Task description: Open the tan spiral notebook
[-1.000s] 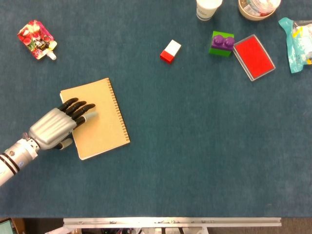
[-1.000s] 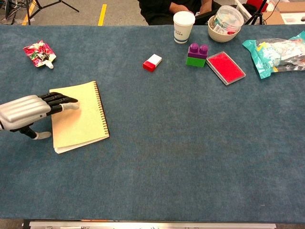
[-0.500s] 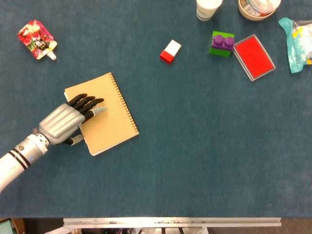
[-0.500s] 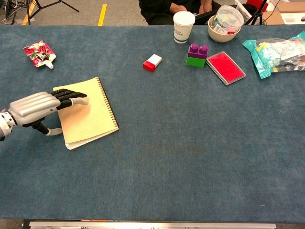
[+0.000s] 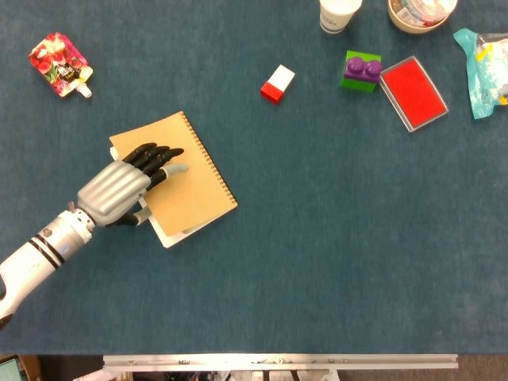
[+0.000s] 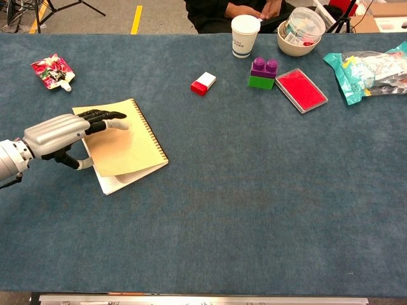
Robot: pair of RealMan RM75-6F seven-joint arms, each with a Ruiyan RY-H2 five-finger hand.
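Note:
The tan spiral notebook (image 5: 194, 178) (image 6: 130, 143) lies on the blue table left of centre, its wire spine along the right edge. Its tan cover sits skewed off the white pages, which peek out at the lower left. My left hand (image 5: 123, 190) (image 6: 63, 130) rests flat on the cover's left part, dark fingers (image 5: 159, 155) stretched over it, thumb at the left edge of the pages. Whether the thumb is under the cover I cannot tell. My right hand shows in neither view.
A red-and-white block (image 5: 278, 83), a green-and-purple brick (image 5: 361, 70) and a red flat box (image 5: 413, 91) lie at the back right. A paper cup (image 6: 245, 35), a bowl (image 6: 299, 32), a teal bag (image 6: 372, 73) and a red snack packet (image 5: 57, 62) lie along the far side.
My left hand has slid to the right and slightly away from me, dragging the notebook with it. The cover has shifted off the white pages below it.

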